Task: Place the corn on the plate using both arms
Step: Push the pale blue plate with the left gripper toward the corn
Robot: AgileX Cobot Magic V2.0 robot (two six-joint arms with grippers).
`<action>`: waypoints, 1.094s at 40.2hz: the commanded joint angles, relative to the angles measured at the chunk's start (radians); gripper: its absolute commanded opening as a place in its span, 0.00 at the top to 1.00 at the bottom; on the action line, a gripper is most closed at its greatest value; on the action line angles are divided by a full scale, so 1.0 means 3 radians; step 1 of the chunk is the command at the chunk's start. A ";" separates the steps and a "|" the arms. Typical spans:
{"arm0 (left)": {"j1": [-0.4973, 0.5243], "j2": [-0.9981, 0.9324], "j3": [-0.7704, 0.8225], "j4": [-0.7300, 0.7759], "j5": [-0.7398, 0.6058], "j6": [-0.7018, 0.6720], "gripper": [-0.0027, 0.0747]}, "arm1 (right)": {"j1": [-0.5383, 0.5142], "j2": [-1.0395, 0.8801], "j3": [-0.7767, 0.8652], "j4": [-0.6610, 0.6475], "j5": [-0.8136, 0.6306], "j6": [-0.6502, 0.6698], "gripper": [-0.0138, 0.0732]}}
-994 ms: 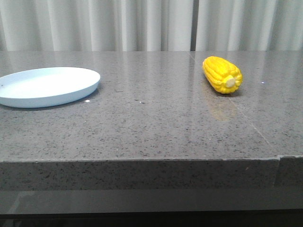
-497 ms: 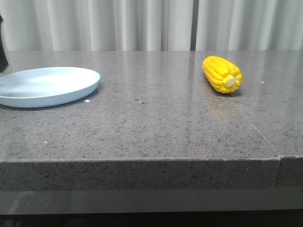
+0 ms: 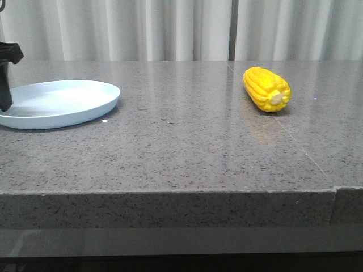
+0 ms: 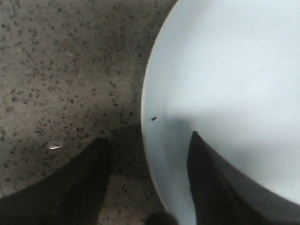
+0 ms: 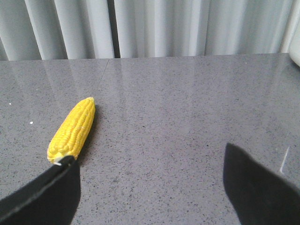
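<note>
The yellow corn (image 3: 266, 89) lies on the grey stone table at the right, its cream stub end facing the front. It also shows in the right wrist view (image 5: 72, 129). The pale blue plate (image 3: 57, 102) sits at the far left. My left gripper (image 4: 149, 147) is open and straddles the plate's rim (image 4: 146, 101), one finger over the plate, one over the table. Only one dark part of it shows at the front view's left edge (image 3: 5, 85). My right gripper (image 5: 152, 159) is open and empty above the table; the corn lies beyond one fingertip.
The speckled grey table (image 3: 181, 141) has a straight front edge (image 3: 170, 192). White curtains (image 3: 181, 28) hang behind it. A seam runs across the table (image 3: 295, 136) near the corn.
The left arm has come into the front view at the left edge and lowered over the plate's left end. The corn and plate have not moved.
</note>
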 commanded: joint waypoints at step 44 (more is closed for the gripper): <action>-0.0733 0.0355 -0.0980 -0.0915 0.0028 -0.0035 0.99 | -0.0020 0.0046 -0.0119 -0.0026 -0.0245 -0.0023 0.10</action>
